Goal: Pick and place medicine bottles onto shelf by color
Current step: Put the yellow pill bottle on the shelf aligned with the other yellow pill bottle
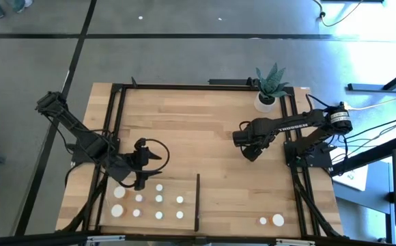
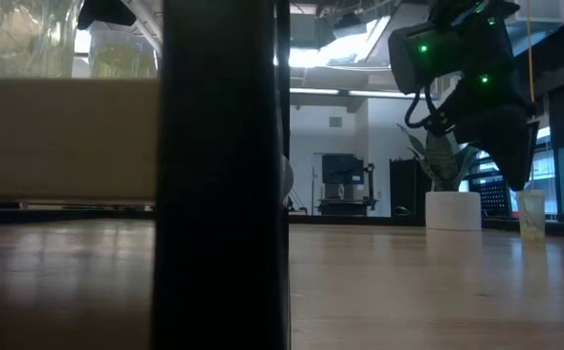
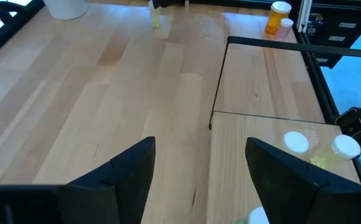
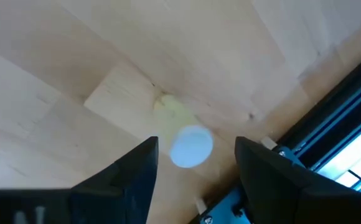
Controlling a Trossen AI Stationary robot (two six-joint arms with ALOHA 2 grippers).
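Green bottle (image 4: 191, 145) between right tool (image 4: 196, 165) open fingers, untouched

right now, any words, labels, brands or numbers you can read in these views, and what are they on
No text reads clearly in any view.
Right arm: pale lettering along its link in the high view, too small to read.
Medicine bottles on the shelf: only plain white caps show, no labels.
Orange bottle in the left wrist view: no label can be made out.
Bottle under the right gripper: blank white cap.
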